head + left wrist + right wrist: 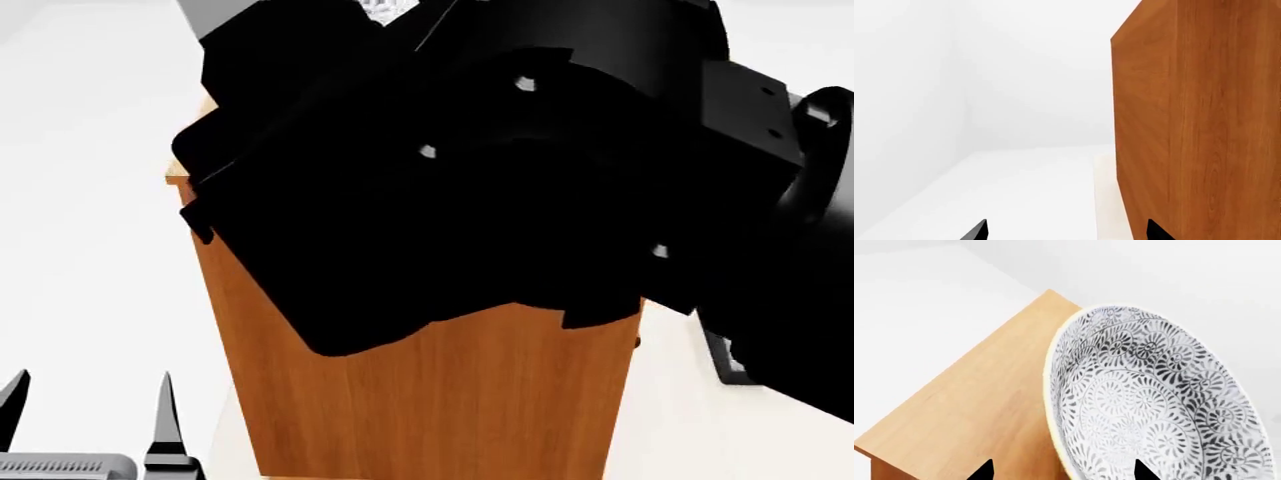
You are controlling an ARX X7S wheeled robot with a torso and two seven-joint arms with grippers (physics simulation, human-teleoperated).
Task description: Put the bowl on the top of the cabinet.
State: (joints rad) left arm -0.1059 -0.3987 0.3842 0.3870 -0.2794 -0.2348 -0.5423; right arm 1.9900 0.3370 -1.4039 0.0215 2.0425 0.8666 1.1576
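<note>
The bowl (1147, 400), white with a dense dark floral pattern, fills the right wrist view and sits tilted over the orange-brown top of the cabinet (954, 415). My right gripper (1064, 471) straddles its pale rim, one fingertip over the wood and one inside the bowl. The jaws stand wide apart and do not pinch the rim. In the head view my right arm (507, 180) hides the cabinet top, with a sliver of the bowl (384, 8) above it and the cabinet's front (441, 400) below. My left gripper (1067, 232) is open and empty beside the cabinet's side (1187, 125). It also shows low in the head view (91, 400).
White walls and white floor surround the cabinet. A pale strip (1107, 200) runs along the cabinet's foot. A small dark object (727, 365) shows right of the cabinet, mostly behind my right arm.
</note>
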